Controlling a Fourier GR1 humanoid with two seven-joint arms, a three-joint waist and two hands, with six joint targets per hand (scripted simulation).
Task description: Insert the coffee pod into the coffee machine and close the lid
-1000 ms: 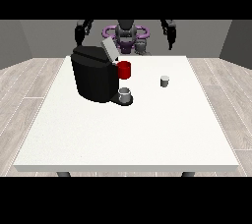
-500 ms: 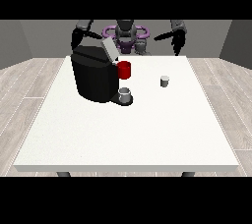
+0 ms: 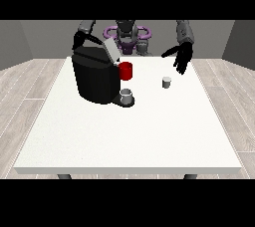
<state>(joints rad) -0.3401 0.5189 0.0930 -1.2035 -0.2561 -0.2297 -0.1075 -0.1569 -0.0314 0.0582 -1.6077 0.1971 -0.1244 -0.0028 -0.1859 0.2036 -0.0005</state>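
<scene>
Coffee pod point(image 3: 167, 82): small grey capsule, standing free on the white desk point(image 3: 129, 136) right of centre; likely light and rigid, best pinched round its sides from above. Coffee machine point(image 3: 97, 74): black, upper left, lid point(image 3: 110, 50) raised. Hand at the view's right point(image 3: 182, 57): fingers spread, hanging down, holding nothing, above and right of the pod; other hand's fingers cannot be told.

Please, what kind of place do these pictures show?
Probably a plain test room set up for a coffee task: a large white table on a wood-plank floor, bearing a black coffee machine and a small coffee pod.
</scene>
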